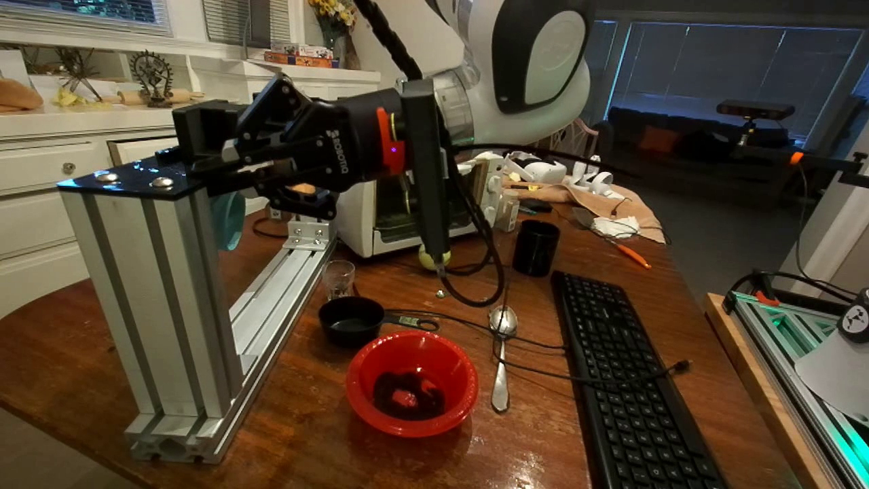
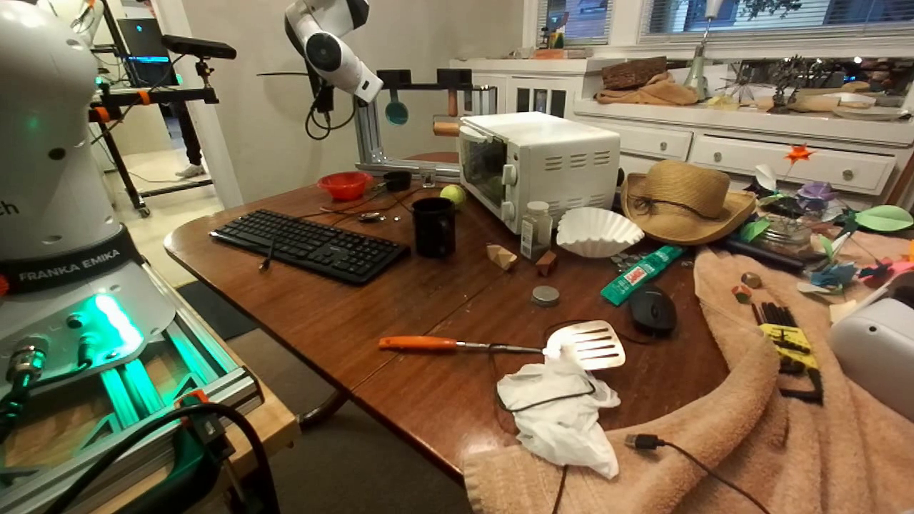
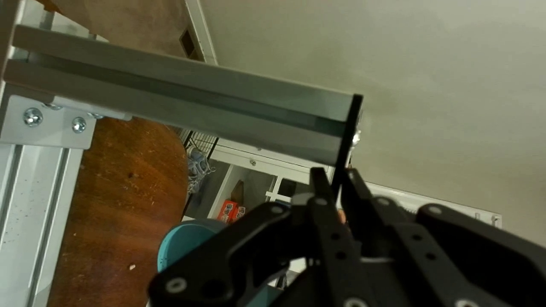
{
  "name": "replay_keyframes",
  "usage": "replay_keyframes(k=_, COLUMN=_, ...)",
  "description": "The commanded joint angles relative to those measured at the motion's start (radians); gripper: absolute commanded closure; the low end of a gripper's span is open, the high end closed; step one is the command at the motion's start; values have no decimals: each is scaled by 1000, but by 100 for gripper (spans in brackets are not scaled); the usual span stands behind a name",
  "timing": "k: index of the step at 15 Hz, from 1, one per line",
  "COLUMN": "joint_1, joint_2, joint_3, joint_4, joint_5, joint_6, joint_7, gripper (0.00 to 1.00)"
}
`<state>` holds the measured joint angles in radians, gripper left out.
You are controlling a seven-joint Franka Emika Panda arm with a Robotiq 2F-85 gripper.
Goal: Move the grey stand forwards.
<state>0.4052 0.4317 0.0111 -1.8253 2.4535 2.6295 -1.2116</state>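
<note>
Grey stand (image 1: 153,299) stood upright on your wooden tabletop (image 1: 292,421), its long base beam (image 1: 278,285) reaching back beside the white toaster oven (image 2: 564,153). White drawers (image 1: 41,207) stood beyond. Wrist view showed your claw (image 3: 335,177) clamped on the stand's black top plate (image 3: 349,132); only an exterior view gave you the straw hat (image 2: 682,189).

Robot arm (image 1: 536,68): one, white with black trim, bent at the joints. Wrist collar (image 1: 392,144): red-orange. Gripper (image 3: 336,177): black, Robotiq-marked, held nearly level; fingers (image 3: 319,183) drawn almost together, a narrow gap between.
</note>
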Motion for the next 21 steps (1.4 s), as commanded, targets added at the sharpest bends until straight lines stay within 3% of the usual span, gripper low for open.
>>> replay_keyframes(k=1, joint_1=-35, joint_2=-48, joint_3=36, joint_4=-51, joint_5=-164, joint_6=2, joint_7=104, gripper=97)
replay_keyframes(k=10, joint_1=-99, joint_2=-95, joint_3=58, joint_4=-101, joint_5=-514, joint_6=-73, joint_7=384, gripper=97)
replay_keyframes(k=21, joint_1=-154, joint_2=-127, joint_3=59, joint_4=-110, joint_5=-694, joint_6=-177, joint_7=469, gripper=97)
